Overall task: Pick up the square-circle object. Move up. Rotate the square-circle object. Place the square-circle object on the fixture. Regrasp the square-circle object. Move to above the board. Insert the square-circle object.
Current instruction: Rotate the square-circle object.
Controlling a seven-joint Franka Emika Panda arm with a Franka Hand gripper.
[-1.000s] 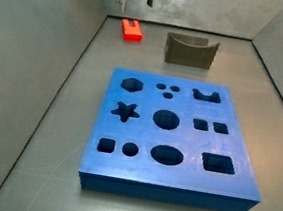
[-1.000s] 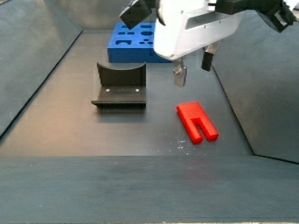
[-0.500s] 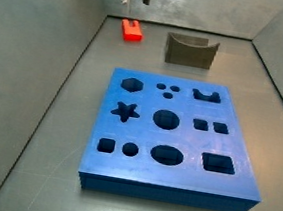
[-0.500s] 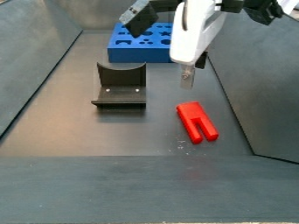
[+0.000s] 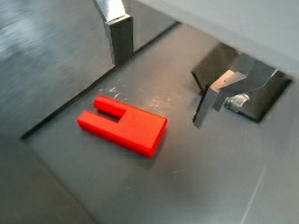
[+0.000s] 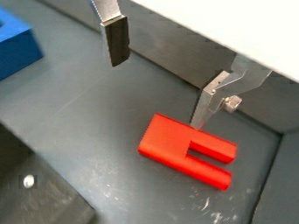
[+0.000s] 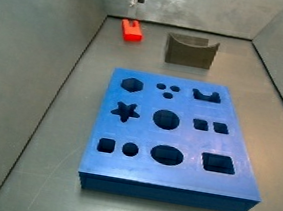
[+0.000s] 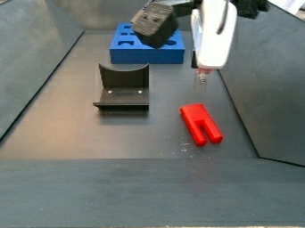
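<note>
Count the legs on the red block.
2, side by side at one end of the square-circle object, a slot between them. It lies on the floor below the open, empty end effector.

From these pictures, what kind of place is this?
Probably a robot test bench for insertion tasks: a grey walled floor, a blue board with shaped holes, the fixture, and the square-circle object lying flat under the open gripper.

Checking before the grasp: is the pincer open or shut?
Open. In both wrist views the pincer hangs above the red square-circle object lying flat on the floor, fingers wide apart, nothing between them.
</note>
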